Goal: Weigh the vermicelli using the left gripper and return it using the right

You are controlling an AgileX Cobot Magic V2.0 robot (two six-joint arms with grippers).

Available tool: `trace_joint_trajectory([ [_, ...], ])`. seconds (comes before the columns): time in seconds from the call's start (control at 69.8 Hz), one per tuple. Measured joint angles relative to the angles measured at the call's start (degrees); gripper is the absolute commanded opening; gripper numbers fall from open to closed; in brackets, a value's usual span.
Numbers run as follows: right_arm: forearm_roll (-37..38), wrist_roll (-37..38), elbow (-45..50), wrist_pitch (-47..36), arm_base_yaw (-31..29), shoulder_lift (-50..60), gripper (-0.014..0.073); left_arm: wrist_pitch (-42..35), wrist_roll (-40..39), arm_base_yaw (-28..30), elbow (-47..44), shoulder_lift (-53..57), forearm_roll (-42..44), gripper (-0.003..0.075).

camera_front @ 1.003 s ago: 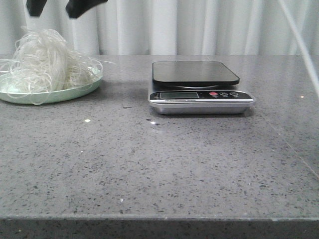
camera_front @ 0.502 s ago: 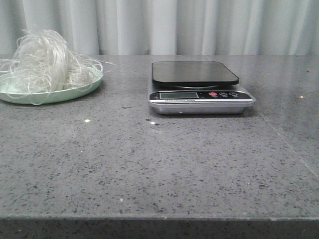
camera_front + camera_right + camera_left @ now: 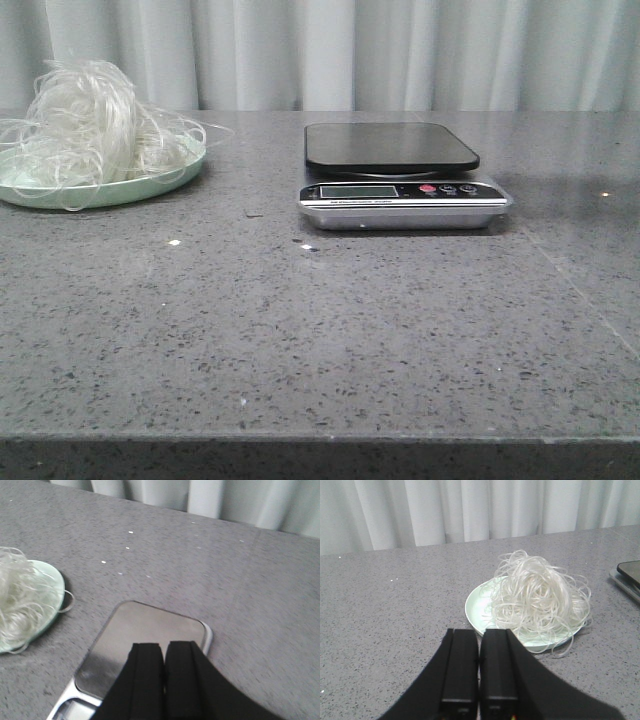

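The vermicelli [image 3: 85,118] is a fluffy whitish tangle heaped on a pale green plate [image 3: 120,188] at the far left of the table. It also shows in the left wrist view [image 3: 540,597] and at the edge of the right wrist view [image 3: 20,597]. The kitchen scale [image 3: 398,175] with its dark platform stands bare at centre right. My left gripper [image 3: 479,632] is shut and empty, above the table short of the plate [image 3: 477,605]. My right gripper [image 3: 164,647] is shut and empty above the scale [image 3: 145,640]. Neither gripper shows in the front view.
A pale curtain [image 3: 330,50] hangs behind the grey speckled table [image 3: 300,340]. Small white crumbs [image 3: 175,242] lie on the table in front of the plate and scale.
Earlier a dark gripper showed at the top left of the front view above the vermicelli; it has risen out of view. The thin line at the right is gone too.
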State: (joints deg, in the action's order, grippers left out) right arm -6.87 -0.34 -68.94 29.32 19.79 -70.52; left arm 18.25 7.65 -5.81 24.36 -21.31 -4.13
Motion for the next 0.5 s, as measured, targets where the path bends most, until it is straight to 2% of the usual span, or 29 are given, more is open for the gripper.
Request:
trace_joint_trajectory([
  [0.33, 0.80, 0.00, 23.40, -9.38, -7.12, 24.55, 0.0153, 0.00, 0.00, 0.00, 0.00, 0.00, 0.00, 0.0136],
  [0.502, 3.67, 0.00, 32.45, -10.84, -9.76, 37.56, 0.0153, 0.00, 0.00, 0.00, 0.00, 0.00, 0.00, 0.0136],
])
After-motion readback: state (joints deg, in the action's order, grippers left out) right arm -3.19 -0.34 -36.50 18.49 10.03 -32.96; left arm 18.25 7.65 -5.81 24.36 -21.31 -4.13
